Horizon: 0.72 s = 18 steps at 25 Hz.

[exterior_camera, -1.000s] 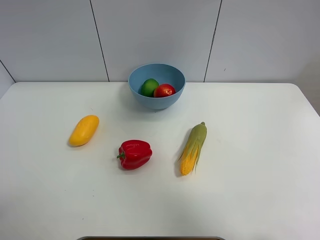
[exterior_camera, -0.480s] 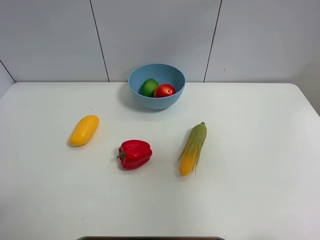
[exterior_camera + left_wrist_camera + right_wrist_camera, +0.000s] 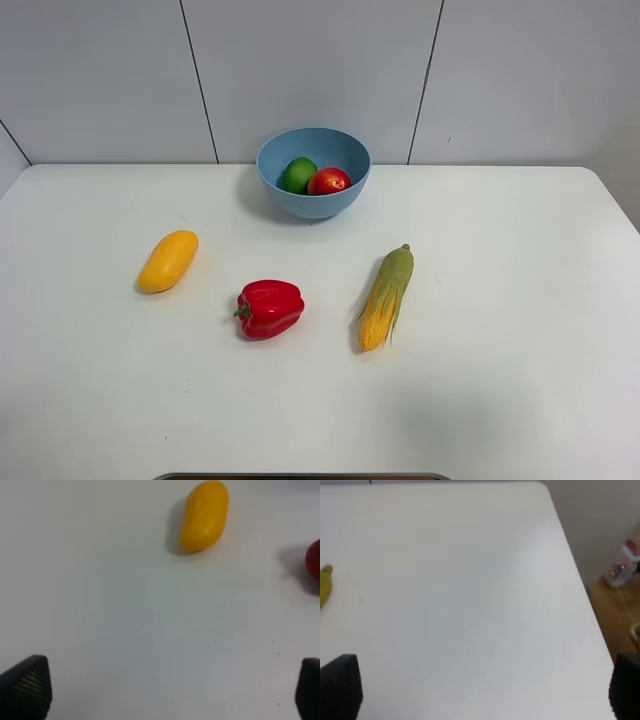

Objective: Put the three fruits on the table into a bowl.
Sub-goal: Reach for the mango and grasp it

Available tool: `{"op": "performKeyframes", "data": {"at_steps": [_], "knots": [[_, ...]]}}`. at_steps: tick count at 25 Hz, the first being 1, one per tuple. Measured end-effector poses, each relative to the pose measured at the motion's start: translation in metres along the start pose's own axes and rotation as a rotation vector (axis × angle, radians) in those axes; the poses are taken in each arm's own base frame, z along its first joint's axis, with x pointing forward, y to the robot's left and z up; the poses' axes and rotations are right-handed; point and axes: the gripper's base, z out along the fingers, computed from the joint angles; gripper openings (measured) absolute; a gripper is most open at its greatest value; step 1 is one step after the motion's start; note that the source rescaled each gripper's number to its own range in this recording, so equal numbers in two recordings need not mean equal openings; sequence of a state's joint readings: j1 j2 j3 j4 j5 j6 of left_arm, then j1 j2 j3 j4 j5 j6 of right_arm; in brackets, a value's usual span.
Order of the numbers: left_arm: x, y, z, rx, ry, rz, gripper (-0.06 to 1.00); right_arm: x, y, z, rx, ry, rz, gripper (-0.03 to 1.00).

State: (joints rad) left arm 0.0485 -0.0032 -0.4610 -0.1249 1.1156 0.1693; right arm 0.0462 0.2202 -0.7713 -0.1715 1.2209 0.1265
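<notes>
A wall (image 3: 310, 70) of pale grey panels rises behind the white table (image 3: 520, 420), thin dark seams running between the panels. The light is soft and even, and shadows are faint. Past the table's edge, the right wrist view catches a brown wooden surface (image 3: 615, 615), with a small blurred bottle-like thing (image 3: 622, 562) on it.

Large plain white bench (image 3: 520, 380), rounded corners, fills the frame. Upper centre: deep round light-blue plastic bowl (image 3: 315, 207). Inside it, touching: glossy round green fruit (image 3: 297, 174) on the left, glossy round red fruit (image 3: 329, 181) on the right. Left of centre: elongated yellow-orange mango (image 3: 168, 260) on the bench, well apart from the bowl. Centre: lobed red bell pepper (image 3: 270, 308). To its right: corn cob in green husk (image 3: 387, 296), yellow end toward the lower frame.
</notes>
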Motion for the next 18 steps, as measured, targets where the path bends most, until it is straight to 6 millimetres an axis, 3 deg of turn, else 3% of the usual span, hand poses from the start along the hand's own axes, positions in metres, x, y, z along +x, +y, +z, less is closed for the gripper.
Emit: {"op": "performKeyframes", "data": {"at_steps": [8, 18], "knots": [[0.000, 0.000, 0.000, 0.000, 0.000, 0.000, 1.00, 0.044, 0.005, 0.016, -0.067, -0.108, 0.026, 1.00], [0.000, 0.000, 0.000, 0.000, 0.000, 0.000, 1.00, 0.047, 0.006, 0.014, -0.080, -0.132, 0.033, 1.00]]}}
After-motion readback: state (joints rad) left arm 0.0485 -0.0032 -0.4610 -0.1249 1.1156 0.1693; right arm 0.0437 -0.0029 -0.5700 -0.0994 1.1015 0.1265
